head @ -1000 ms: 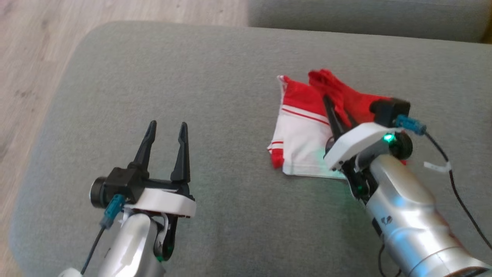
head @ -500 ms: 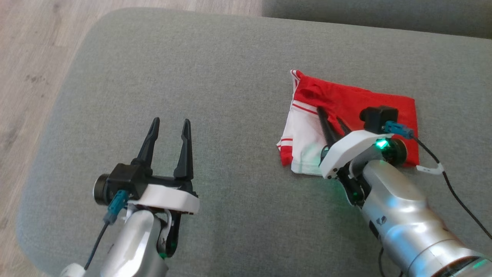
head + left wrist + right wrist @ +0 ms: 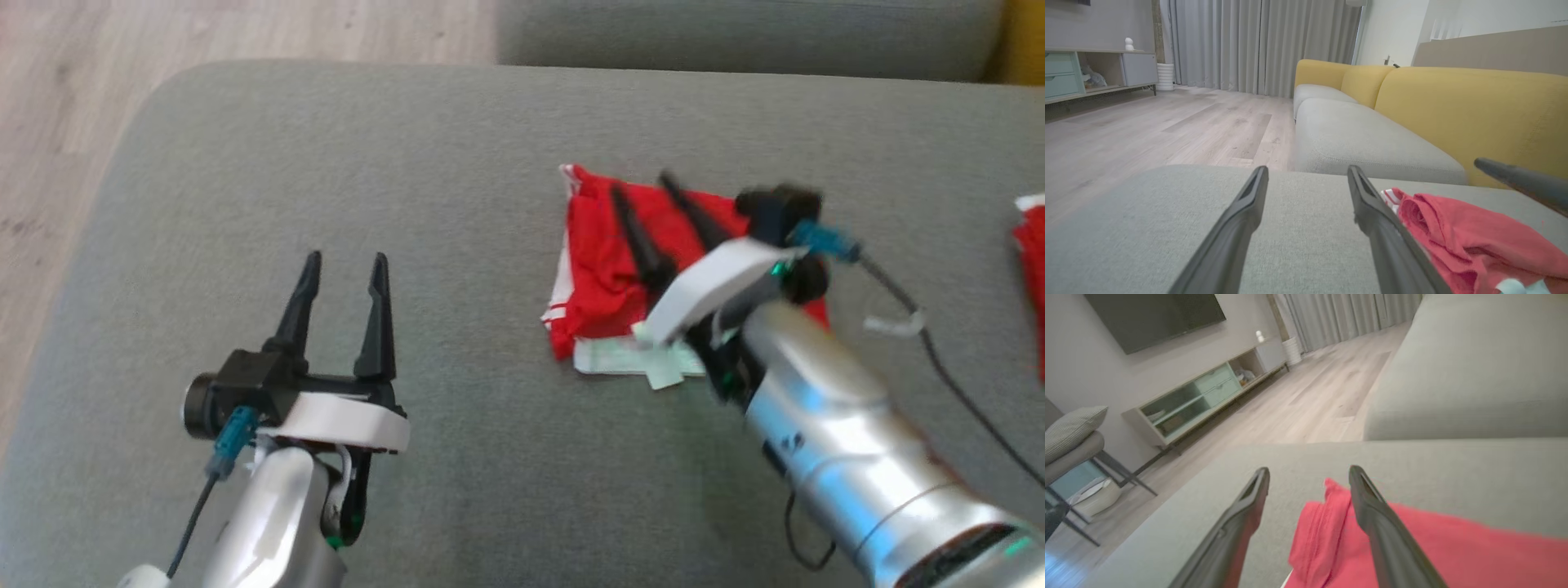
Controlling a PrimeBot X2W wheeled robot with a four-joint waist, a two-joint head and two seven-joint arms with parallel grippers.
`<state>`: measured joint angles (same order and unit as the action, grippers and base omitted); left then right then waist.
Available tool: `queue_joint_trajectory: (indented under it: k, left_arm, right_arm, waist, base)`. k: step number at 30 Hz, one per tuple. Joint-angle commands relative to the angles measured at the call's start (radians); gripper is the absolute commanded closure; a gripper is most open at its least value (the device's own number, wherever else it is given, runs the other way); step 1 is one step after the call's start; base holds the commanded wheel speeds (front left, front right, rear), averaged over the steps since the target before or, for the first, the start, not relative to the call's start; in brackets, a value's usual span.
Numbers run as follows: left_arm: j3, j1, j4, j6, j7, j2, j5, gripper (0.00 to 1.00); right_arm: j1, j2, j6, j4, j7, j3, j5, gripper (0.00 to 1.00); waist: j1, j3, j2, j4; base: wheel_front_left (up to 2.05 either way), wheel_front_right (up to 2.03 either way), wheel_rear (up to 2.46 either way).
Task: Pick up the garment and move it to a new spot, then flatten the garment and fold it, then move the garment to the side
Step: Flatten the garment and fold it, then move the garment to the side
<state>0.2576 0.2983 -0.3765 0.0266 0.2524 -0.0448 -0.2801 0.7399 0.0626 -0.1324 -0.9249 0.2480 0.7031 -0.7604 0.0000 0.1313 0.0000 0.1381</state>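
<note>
The right gripper [image 3: 641, 186], pinched narrow a moment ago, now has its fingers spread wide and empty over the garment [image 3: 596, 261]; it lies folded, red on top, on the grey cushion [image 3: 457, 147]; the left gripper [image 3: 346, 260] hovers wide open, empty, well apart; the left wrist view takes in a yellow sofa back [image 3: 1453, 106].

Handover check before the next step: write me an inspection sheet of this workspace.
Surface: grey sofa cushion.
Job's things: red and white garment, folded over and rumpled, right of centre.
Clutter: second red cloth at the head view's right edge.
Grippers: left gripper open over bare cushion; right gripper open, fingers spread over the garment.
Cables: black cable trails from the right wrist; thin cable hangs at the left wrist.
Surroundings: wood floor, yellow sofa back, curtains, TV cabinet.
</note>
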Motion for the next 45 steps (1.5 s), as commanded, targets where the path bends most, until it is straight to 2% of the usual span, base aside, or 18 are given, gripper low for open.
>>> queue_joint_trajectory:
  k: [1,6,9,10,14,17,20,28,29,30,37,45]
  left_arm:
    - [-0.040,0.015,0.042,-0.001,0.009,-0.006,0.009,0.00]
    - [-0.065,-0.008,0.062,-0.005,0.009,-0.006,0.018,0.00]
    - [-0.077,-0.025,0.073,-0.006,0.009,-0.006,0.023,0.00]
    - [-0.084,-0.036,0.078,-0.006,0.009,-0.006,0.026,0.00]
    - [-0.087,-0.050,0.091,-0.011,0.009,-0.006,0.023,0.00]
    - [-0.088,-0.062,0.096,-0.015,0.009,-0.006,0.023,0.00]
    - [-0.083,-0.073,0.098,-0.018,0.009,-0.006,0.021,0.00]
    - [-0.058,-0.060,0.092,-0.018,0.009,-0.006,0.012,0.00]
    - [-0.052,-0.053,0.092,-0.017,0.009,-0.006,0.010,0.00]
    - [-0.047,-0.047,0.092,-0.019,0.009,-0.006,0.007,0.00]
    - [-0.016,-0.007,0.090,-0.026,0.009,-0.006,-0.007,0.00]
    - [0.024,0.029,0.083,-0.030,0.009,-0.006,-0.029,0.00]
  right_arm:
    - [0.034,-0.012,0.002,0.035,0.013,-0.036,0.049,0.00]
    - [-0.062,-0.010,0.002,0.140,0.013,-0.299,0.310,0.00]
    - [-0.167,-0.002,0.002,0.257,0.014,-0.433,0.456,0.00]
    - [-0.244,-0.001,0.002,0.338,0.014,-0.508,0.538,0.00]
    - [-0.383,-0.005,0.002,0.474,0.014,-0.622,0.653,0.00]
    - [-0.464,-0.010,0.002,0.540,0.014,-0.669,0.688,0.00]
    - [-0.512,-0.012,0.002,0.573,0.014,-0.675,0.670,0.00]
    - [-0.517,-0.012,0.002,0.580,0.014,-0.669,0.670,0.00]
    - [-0.510,-0.012,0.002,0.576,0.014,-0.668,0.674,0.26]
    - [-0.501,-0.012,0.002,0.573,0.014,-0.666,0.680,1.00]
    - [-0.392,-0.012,0.002,0.515,-0.036,-0.573,0.728,1.00]
    - [-0.222,-0.012,0.002,0.290,-0.119,-0.445,0.755,1.00]
  waist:
    - [0.0000,-0.010,0.0000,-0.029]
    - [0.0000,-0.023,0.0000,-0.082]
    - [0.0000,-0.028,0.0000,-0.108]
    - [0.0000,-0.031,0.0000,-0.120]
    - [0.0000,-0.029,0.0000,-0.137]
    - [0.0000,-0.029,0.0000,-0.145]
    - [0.0000,-0.027,0.0000,-0.147]
    - [0.0000,-0.010,0.0000,-0.121]
    - [0.0000,-0.001,0.0000,-0.114]
    - [0.0000,0.006,0.0000,-0.107]
    - [0.0000,0.073,0.0000,-0.047]
    - [0.0000,0.114,0.0000,0.020]
  base:
    - [0.00,0.00,0.00]
    - [0.00,0.00,0.00]
    - [0.00,0.00,0.00]
    - [0.00,0.00,0.00]
    - [0.00,0.00,0.00]
    - [0.00,0.00,0.00]
    - [0.00,0.00,0.00]
    - [0.00,0.00,0.00]
    - [0.00,0.00,0.00]
    - [0.00,0.00,0.00]
    - [0.00,0.00,0.00]
    - [0.00,0.00,0.00]
